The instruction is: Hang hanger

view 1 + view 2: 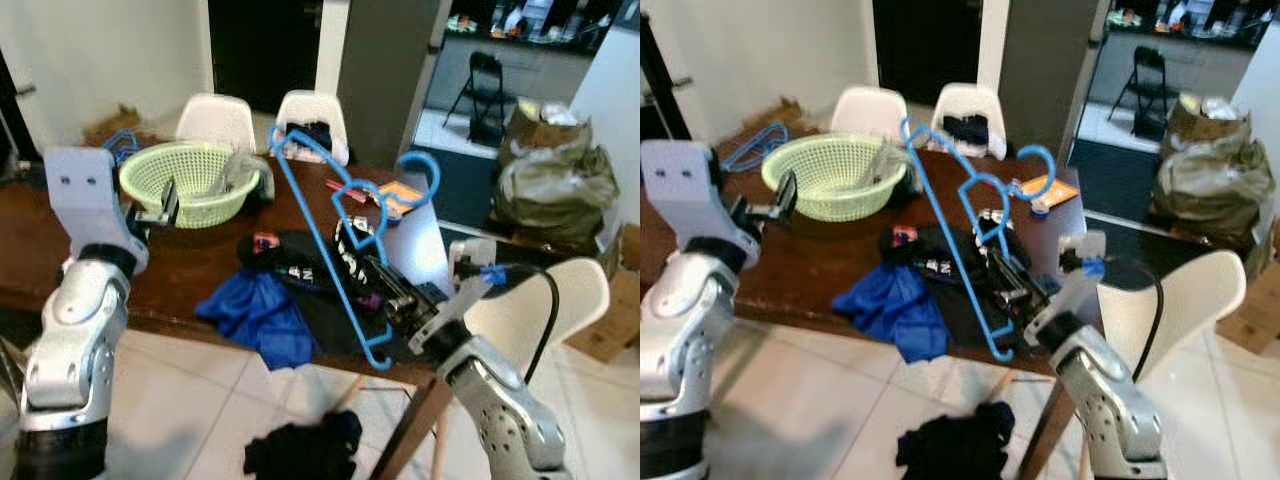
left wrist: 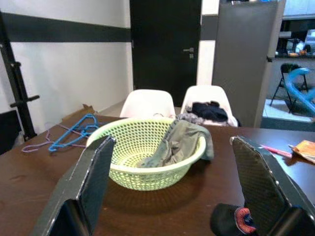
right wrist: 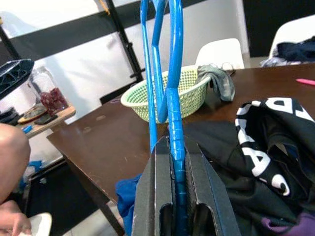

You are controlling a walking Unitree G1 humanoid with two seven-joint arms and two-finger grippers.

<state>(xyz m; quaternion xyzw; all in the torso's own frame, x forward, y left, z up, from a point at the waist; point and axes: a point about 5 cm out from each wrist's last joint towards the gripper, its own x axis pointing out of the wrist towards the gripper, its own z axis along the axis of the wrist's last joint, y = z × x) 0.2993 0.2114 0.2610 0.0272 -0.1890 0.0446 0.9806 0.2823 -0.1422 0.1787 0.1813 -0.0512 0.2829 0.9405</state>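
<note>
blue hanger (image 1: 335, 225) is held up over the dark wooden table (image 1: 190, 275) by the right gripper (image 1: 395, 305), whose two black fingers are clamped tight on one of its thin bars near the table's front edge; the hook curls up at the far right, above an orange booklet (image 1: 402, 192). under the hanger lies a black printed shirt (image 1: 320, 265), and a blue cloth (image 1: 262, 318) droops over the table's front edge beside it. the left gripper (image 2: 172, 187) hovers over the left part of the table with its fingers spread wide, gripping nothing, pointed at a green basket (image 1: 190, 180) that holds a grey cloth (image 2: 174, 142). more hangers (image 2: 74, 132) lie on the table beyond the basket. two white chairs (image 1: 260, 122) stand at the far side, a third (image 1: 545, 300) at the right end. dark clothing (image 1: 305, 450) sits on the tiled floor.
</note>
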